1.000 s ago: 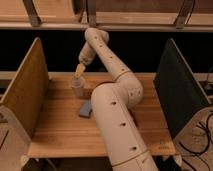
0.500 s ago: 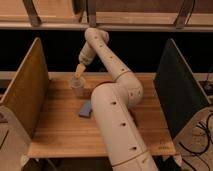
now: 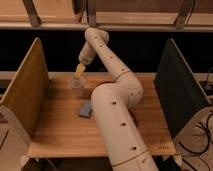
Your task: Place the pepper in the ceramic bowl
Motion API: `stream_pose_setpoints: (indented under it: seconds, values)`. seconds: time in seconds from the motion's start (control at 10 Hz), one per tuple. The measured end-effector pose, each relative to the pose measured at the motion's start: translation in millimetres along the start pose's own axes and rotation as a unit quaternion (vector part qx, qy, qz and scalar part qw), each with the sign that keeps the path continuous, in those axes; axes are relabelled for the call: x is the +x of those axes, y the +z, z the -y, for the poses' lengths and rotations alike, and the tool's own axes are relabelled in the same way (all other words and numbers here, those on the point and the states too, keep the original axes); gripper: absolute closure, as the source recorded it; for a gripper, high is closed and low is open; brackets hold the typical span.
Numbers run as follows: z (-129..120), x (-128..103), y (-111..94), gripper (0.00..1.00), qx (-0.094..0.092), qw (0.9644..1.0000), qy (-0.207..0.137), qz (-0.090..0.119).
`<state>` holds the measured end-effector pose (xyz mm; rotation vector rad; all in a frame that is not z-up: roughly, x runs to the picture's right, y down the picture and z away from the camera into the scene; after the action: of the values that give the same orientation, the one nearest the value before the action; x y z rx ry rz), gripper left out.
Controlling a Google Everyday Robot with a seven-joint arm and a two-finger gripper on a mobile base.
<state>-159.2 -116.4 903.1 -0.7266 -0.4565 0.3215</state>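
Observation:
My gripper (image 3: 80, 69) is at the far left of the wooden table (image 3: 60, 125), just above a small translucent cup (image 3: 77, 86). My arm reaches from the front of the table up and back over to it. The pepper is not in view. The ceramic bowl is not in view either. My arm's thick links cover the middle and right of the table, so either could be hidden behind them.
A flat blue-grey object (image 3: 86, 109) lies on the table next to my arm's lower link. An upright wooden panel (image 3: 25, 92) walls the table's left side and a dark panel (image 3: 177, 90) walls the right. A dark shelf opening lies behind.

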Motion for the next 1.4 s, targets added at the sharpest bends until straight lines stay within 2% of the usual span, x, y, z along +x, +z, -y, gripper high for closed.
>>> stream_pose_setpoints:
  seconds: [1.1, 1.2, 1.3, 1.4]
  values:
    - [1, 1, 1, 0.20, 0.001, 1.0000, 0.008, 0.003]
    - [3, 5, 5, 0.20, 0.004, 0.9997, 0.023, -0.002]
    - [3, 14, 8, 0.20, 0.009, 0.9992, 0.035, -0.019]
    - [2, 26, 8, 0.20, 0.015, 0.9979, 0.043, -0.046]
